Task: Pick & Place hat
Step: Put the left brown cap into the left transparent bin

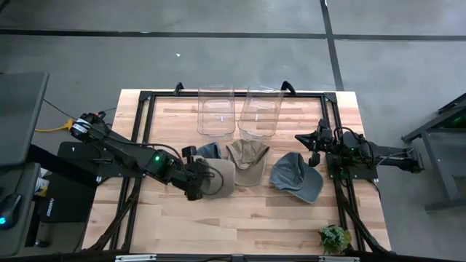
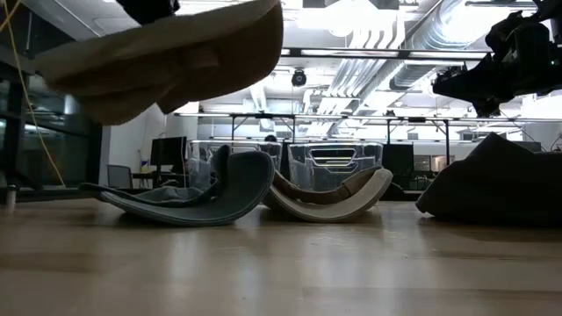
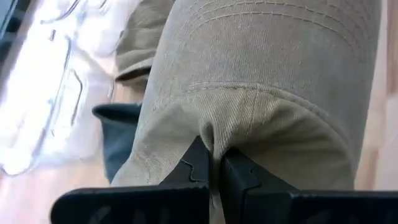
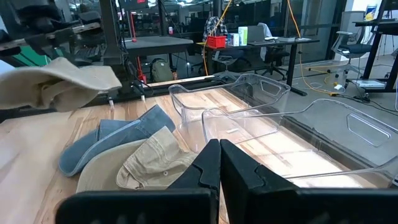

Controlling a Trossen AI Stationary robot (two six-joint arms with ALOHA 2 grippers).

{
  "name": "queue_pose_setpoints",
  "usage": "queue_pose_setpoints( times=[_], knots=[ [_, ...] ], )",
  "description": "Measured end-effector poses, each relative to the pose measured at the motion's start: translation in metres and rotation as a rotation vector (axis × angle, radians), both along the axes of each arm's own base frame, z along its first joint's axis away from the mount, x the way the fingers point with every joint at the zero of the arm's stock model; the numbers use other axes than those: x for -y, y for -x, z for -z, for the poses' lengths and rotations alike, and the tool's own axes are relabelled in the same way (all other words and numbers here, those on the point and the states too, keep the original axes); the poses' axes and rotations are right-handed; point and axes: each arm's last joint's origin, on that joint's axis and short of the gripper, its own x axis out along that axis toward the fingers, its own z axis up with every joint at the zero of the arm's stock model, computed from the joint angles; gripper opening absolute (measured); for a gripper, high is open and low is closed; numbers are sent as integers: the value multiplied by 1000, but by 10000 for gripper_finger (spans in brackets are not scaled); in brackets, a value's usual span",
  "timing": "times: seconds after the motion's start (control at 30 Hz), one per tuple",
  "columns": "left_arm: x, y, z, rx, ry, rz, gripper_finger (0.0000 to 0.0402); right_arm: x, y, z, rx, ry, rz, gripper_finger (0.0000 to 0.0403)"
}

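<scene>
Tan hat (image 1: 218,177): one, clamped in left gripper (image 1: 198,183), lifted. Other hats on table (image 1: 240,218): three. Clear bins (image 1: 216,110): two. Right gripper (image 1: 314,140): jaws together, holding nothing.

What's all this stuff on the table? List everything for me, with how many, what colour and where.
Khaki cap: one, tan, lifted off the table, pinched in the left gripper.
Beige cap: one, beige, table centre, in front of the bins.
Blue cap: one, grey-blue, beside the beige cap.
Grey cap: one, dark grey, right of centre.
Clear bins: two, transparent, side by side at the far edge.
Small plant: one, green, near right corner.
Table: one, light wood.
Left gripper: jaws shut on khaki cap.
Right gripper: jaws shut, empty, at the right side.
</scene>
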Motion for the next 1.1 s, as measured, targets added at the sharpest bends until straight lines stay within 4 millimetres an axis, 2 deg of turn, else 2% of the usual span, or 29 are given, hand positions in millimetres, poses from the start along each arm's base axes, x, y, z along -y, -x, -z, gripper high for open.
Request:
queue_pose_setpoints(
  times=[0.13, 0.4, 0.67, 0.93, 1.1],
  knots=[
    [-7, -4, -1, 66, 132, -194, 0, 0, 0, 0, 0, 0, 0, 0],
    [-38, -14, -3, 147, 304, -545, 0, 0, 0, 0, 0, 0, 0, 0],
    [-78, -25, -45, 291, 462, -769, 0, 0, 0, 0, 0, 0, 0, 0],
    [-133, -25, -84, 422, 609, -969, 0, 0, 0, 0, 1, 0, 0, 0],
    [-175, -17, -95, 458, 682, -1056, 0, 0, 0, 0, 1, 0, 0, 0]
  ],
)
